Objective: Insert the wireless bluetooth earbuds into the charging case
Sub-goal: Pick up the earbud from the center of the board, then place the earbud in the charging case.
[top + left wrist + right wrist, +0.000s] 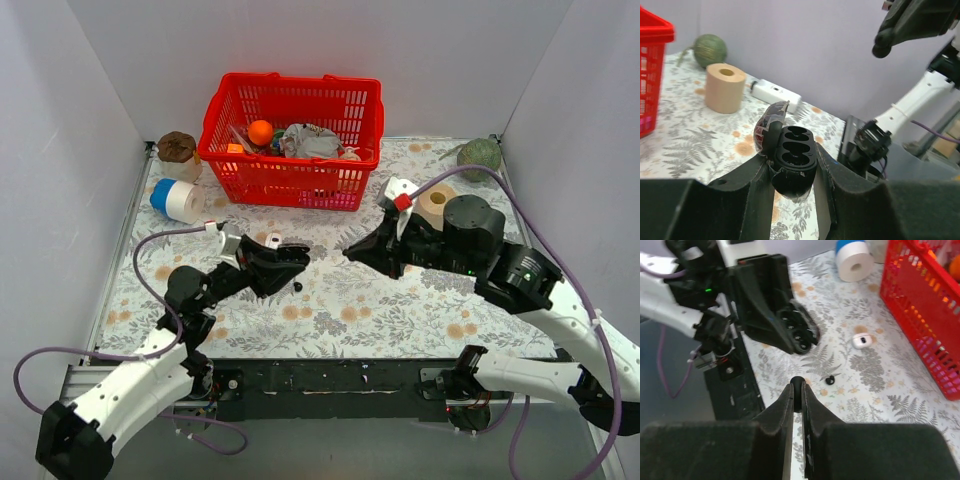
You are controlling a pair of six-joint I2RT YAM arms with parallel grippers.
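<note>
My left gripper (794, 161) is shut on the black charging case (796, 149), holding it above the table with its lid open and its sockets showing empty. From above, the left gripper (288, 263) and the case (292, 258) are left of centre. My right gripper (797, 391) is shut on a black earbud (797, 383) pinched at its tips. It hangs right of the case (799, 340), with the right gripper (350, 252) a short gap away. A second black earbud (829, 380) lies on the cloth (298, 286). A small white plastic thing lies farther back.
A red basket (290, 140) full of odds and ends stands at the back. A blue-and-white tape roll (178, 198) is at the left. At the right are a beige roll (435, 205), a small white box (400, 192) and a green ball (480, 153).
</note>
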